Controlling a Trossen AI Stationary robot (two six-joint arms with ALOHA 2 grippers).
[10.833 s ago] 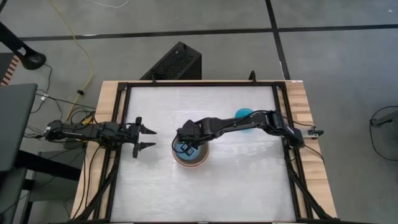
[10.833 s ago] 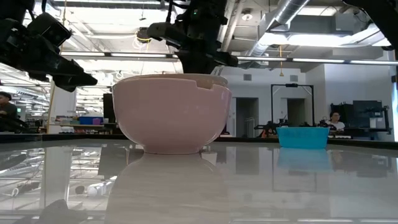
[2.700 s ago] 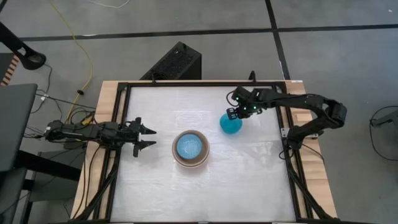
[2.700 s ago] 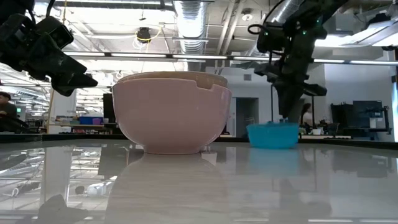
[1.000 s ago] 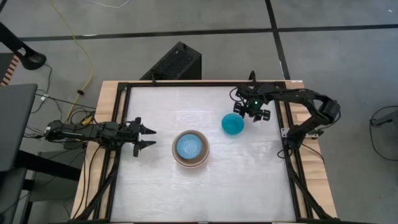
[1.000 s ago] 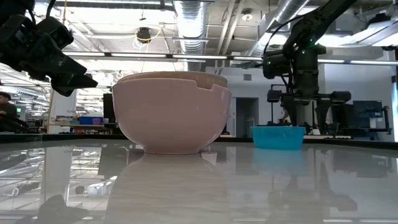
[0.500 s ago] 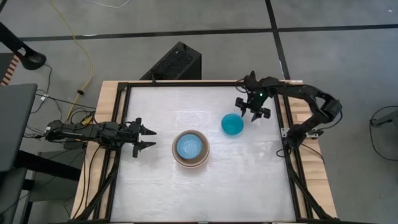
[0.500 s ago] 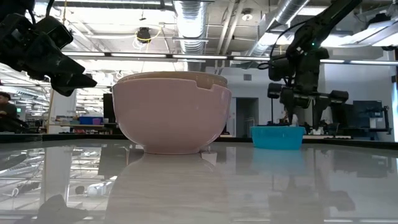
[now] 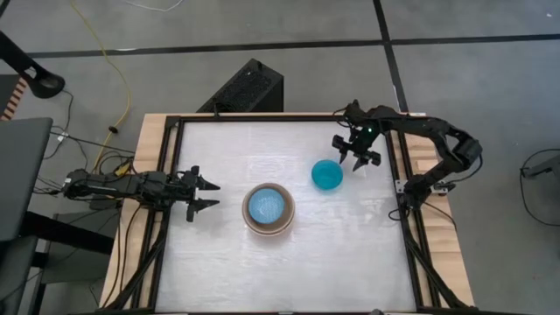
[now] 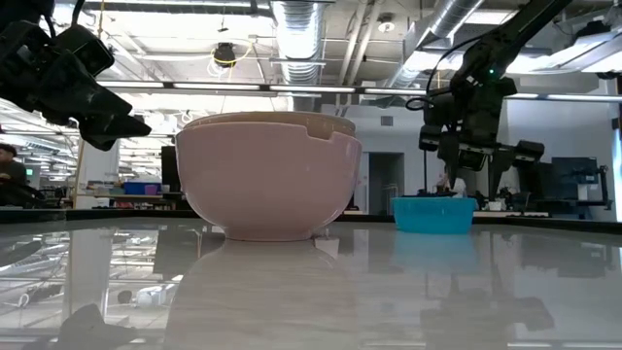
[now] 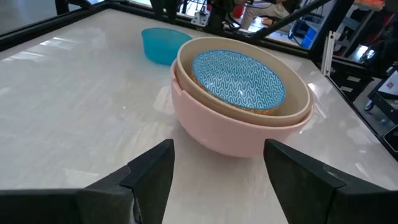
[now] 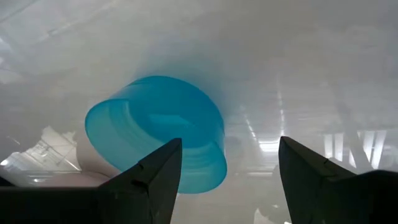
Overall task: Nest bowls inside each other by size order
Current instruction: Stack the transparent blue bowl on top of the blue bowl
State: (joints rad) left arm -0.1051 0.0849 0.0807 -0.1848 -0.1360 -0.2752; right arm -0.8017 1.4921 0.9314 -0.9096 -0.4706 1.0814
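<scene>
The bench (image 9: 289, 262) is a pale, glossy slab in a dark frame, and it mirrors the room lights in the low view. The salmon-pink bowl (image 11: 230, 134) is the largest thing on it, round, smooth and matte, standing just ahead of the left gripper (image 9: 206, 193), whose fingers (image 11: 149, 177) are spread apart and empty. Nested inside it is the grey-beige bowl (image 11: 298, 93), of which only the rim shows above the pink wall. Inside that sits the light blue bowl (image 11: 239, 78), its inner face covered in a fine wavy pattern; whether a cream-white bowl lies anywhere in this stack cannot be made out.

The teal-blue bowl (image 9: 327, 175) is the smallest, a plain, slightly translucent plastic cup shape standing alone on the bench, well apart from the stack. It lies just below and beside the right gripper (image 9: 359, 157), which hangs above the bench with its fingers (image 12: 155, 177) spread wide and grasping nothing. In the right wrist view the bowl (image 12: 158, 134) shows mostly above and to the left of those fingers, its lower edge partly hidden by the left finger.
</scene>
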